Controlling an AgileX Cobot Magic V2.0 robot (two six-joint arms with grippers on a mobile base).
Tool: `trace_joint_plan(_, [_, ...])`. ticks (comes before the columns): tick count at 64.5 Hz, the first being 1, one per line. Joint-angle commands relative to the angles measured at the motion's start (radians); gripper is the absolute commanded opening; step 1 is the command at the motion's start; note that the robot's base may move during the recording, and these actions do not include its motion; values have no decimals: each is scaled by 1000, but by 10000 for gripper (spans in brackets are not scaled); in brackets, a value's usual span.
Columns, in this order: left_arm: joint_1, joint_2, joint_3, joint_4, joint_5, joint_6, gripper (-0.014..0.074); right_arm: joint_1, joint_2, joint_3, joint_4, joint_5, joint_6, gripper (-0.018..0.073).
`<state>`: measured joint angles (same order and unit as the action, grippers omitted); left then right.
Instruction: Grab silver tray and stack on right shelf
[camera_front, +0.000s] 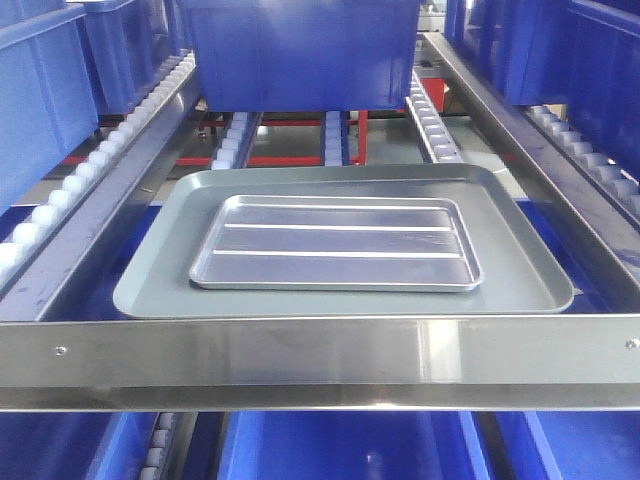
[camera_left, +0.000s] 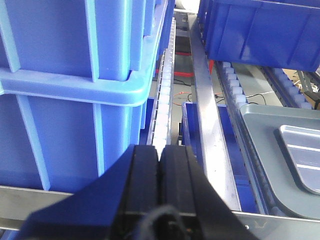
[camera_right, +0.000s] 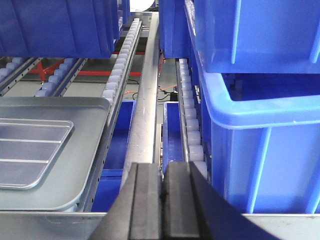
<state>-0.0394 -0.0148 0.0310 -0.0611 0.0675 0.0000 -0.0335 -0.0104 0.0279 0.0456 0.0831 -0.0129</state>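
The silver tray (camera_front: 335, 245) is shiny, with two long ridges, and lies flat inside a larger matte grey tray (camera_front: 160, 280). Both rest on the right shelf, a steel roller rack with a wide front bar (camera_front: 320, 360). Neither gripper shows in the front view. In the left wrist view my left gripper (camera_left: 160, 152) is shut on nothing, left of the trays, and the silver tray's corner (camera_left: 302, 155) shows at far right. My right gripper (camera_right: 162, 170) is shut and empty, right of the trays, with the silver tray (camera_right: 27, 150) at far left.
A blue bin (camera_front: 300, 50) stands on the rollers behind the trays. Stacked blue bins (camera_left: 70, 90) fill the lane left of the left gripper, and more blue bins (camera_right: 260, 110) crowd the right gripper's right side. Steel rails (camera_right: 147, 115) with white rollers divide the lanes.
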Motion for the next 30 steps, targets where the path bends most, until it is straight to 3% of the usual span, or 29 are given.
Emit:
trace_joint_plan(1, [2, -10, 18, 0, -83, 0, -101, -7, -21, -18, -1, -89, -9, 56])
trace_joint_plan(30, [2, -10, 18, 0, -83, 0, -101, -7, -21, -18, -1, -89, -9, 56])
